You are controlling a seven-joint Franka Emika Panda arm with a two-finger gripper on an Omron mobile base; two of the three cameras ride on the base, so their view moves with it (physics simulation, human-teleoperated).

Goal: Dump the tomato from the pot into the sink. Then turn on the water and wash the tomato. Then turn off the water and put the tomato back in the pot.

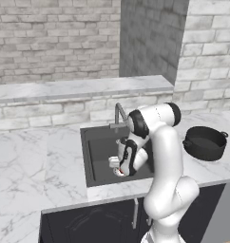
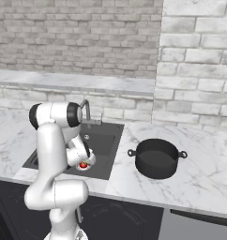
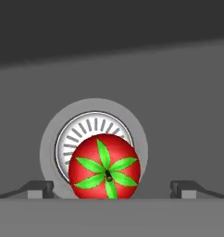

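The red tomato (image 3: 104, 167), green stem up, rests on the round silver drain (image 3: 86, 127) in the dark grey sink (image 1: 99, 152). My gripper (image 3: 111, 189) hangs low inside the basin, open, with one finger tip on each side of the tomato and clear gaps between. In the base views the hand (image 1: 122, 161) reaches down into the sink (image 2: 105, 140), and a bit of the tomato (image 2: 83, 165) shows under it. The black pot (image 1: 205, 142) stands upright on the counter right of the sink, and also appears as the pot (image 2: 156, 158).
A bent grey faucet (image 1: 119, 114) rises at the sink's back edge, close behind my arm; no water runs. A brick wall with a stone ledge (image 1: 83, 88) backs the marble counter (image 1: 36, 156). Dark cabinets sit below the counter's front edge.
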